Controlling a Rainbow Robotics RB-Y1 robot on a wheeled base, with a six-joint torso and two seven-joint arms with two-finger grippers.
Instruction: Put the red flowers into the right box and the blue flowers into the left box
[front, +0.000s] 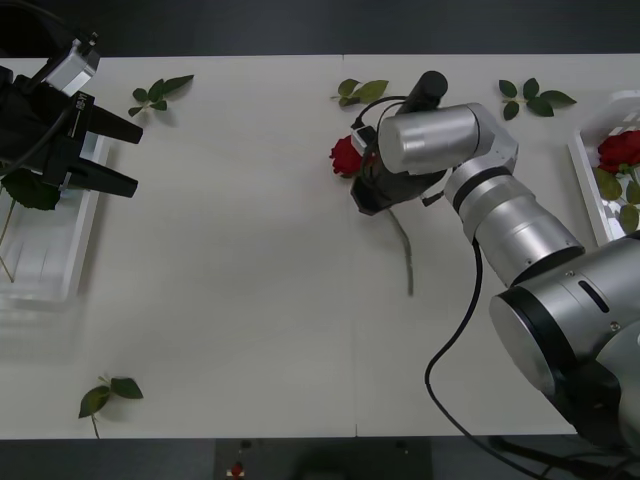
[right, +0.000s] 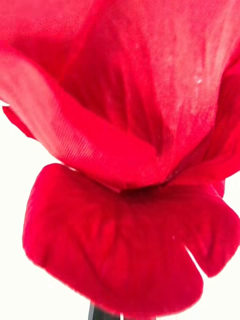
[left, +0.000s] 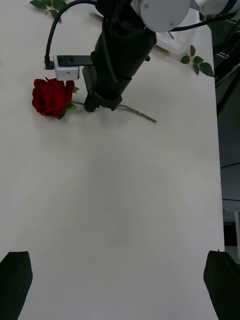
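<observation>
Surface: white table (front: 250, 300) seen from above, with a dark strip along the upper and lower frame edges.
Rose: one of the red flowers (front: 347, 156) lies on the table at upper centre of the front view, bloom toward the left of the frame, stem (front: 404, 250) running down and to the right.
Right gripper: the right gripper (front: 368, 185) is down at the rose, just behind the bloom, over the top of the stem; the left wrist view shows its black body (left: 107, 75) standing on the stem beside the bloom. Its fingers have closed on the stem. Its own camera looks straight at red petals (right: 125, 150).
Left gripper: the left gripper (front: 118, 155) hangs at upper left of the front view, above the left box, its black fingers (front: 110, 125) spread apart and holding nothing.
Left box: the left box (front: 80, 250), a white tray at the left frame edge, holds a broad green leaf (front: 30, 190) and a thin stem.
Right box: the right box (front: 585, 170), a white tray at the right frame edge, already holds red blooms (front: 620, 150) and leaves.
Loose leaves: green sprigs lie at upper left (front: 158, 93), upper centre (front: 362, 91), upper right (front: 532, 97) and lower left (front: 108, 392).
</observation>
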